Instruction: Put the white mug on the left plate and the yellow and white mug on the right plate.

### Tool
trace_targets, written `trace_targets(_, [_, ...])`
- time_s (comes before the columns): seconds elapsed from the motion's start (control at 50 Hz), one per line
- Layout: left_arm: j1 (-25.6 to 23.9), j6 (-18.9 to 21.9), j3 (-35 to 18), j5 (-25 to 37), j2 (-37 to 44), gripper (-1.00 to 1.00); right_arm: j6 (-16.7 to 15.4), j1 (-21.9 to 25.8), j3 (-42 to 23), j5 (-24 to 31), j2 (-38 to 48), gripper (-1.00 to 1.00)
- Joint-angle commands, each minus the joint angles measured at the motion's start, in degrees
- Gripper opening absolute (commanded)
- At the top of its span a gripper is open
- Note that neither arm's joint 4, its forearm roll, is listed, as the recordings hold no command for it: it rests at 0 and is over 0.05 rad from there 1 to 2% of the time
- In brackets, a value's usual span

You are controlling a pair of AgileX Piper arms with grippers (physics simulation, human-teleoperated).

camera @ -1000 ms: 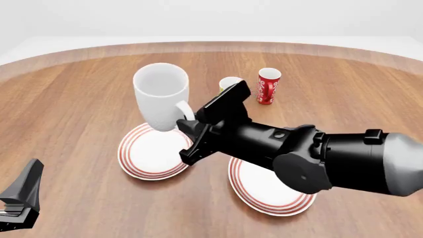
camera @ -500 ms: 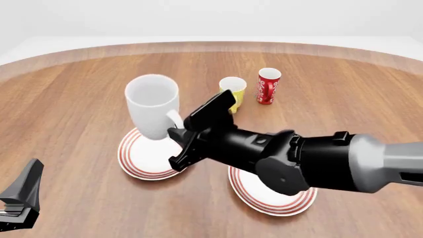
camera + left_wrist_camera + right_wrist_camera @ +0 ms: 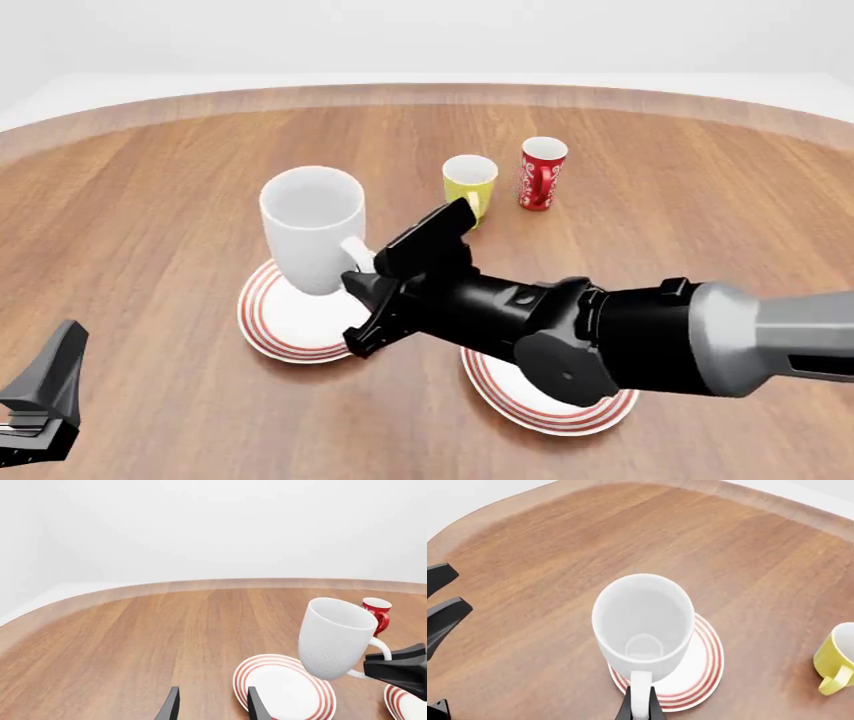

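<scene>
While my right gripper is clamped on the handle of the white mug, the mug hangs upright just above the left plate at centre-left of the frame, not yet set down. My left gripper idles with its fingers spread, lower left. Untouched at upper centre, the yellow and white mug must then go to the right plate.

Bright even light, sharp renders, faint soft shadows, perhaps slight gloss
</scene>
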Motion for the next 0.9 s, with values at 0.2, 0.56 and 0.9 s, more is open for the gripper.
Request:
trace_targets(0.2, [0.00,0.00,0.00,0.00,0.00,1.00,1.12,0.48,0.62,-1.05,0.76,-1.00])
trace_targets(0.56, [0.00,0.00,0.00,0.00,0.00,1.00,1.09,0.69,-0.01,-1.13,2.39,-1.00])
trace_targets(0.9, [0.00,0.00,0.00,0.00,0.00,1.00,1.50,0.85,-0.70,-0.81,3.60,-1.00])
